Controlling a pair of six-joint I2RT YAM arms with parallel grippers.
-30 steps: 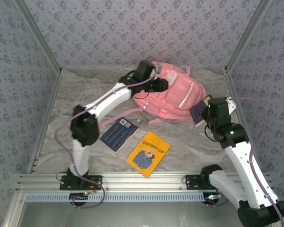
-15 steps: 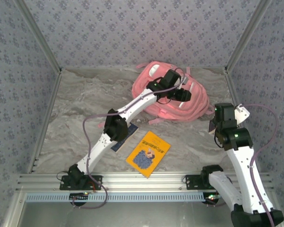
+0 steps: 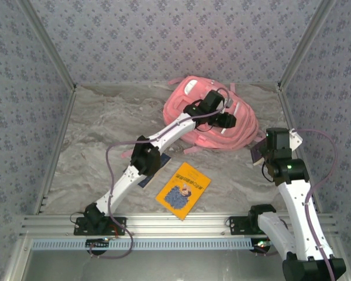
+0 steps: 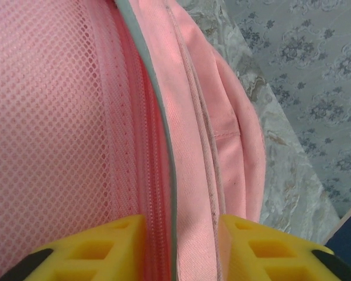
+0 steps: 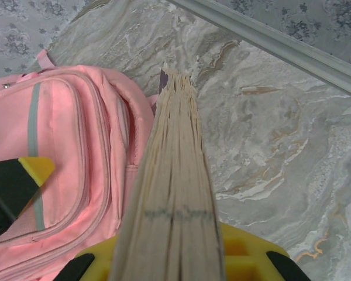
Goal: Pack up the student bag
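Pink backpack (image 3: 241,126) lies at the far side of the marble table (image 3: 93,134), right of centre. On top of it sits the left gripper (image 3: 225,119), its yellow fingers (image 4: 105,246) set apart on either side of the bag's zip edge; I cannot tell whether they squeeze the fabric. Just right of the bag, the right gripper (image 3: 263,153) pinches a thick book (image 5: 175,164) with a dark cover. Nearer, mid-table, a yellow book (image 3: 183,191) lies flat. To its left a dark blue booklet (image 3: 146,177) shows partly under the left arm.

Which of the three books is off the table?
The book clamped in the right gripper, held on edge; the yellow book and blue book lie flat.
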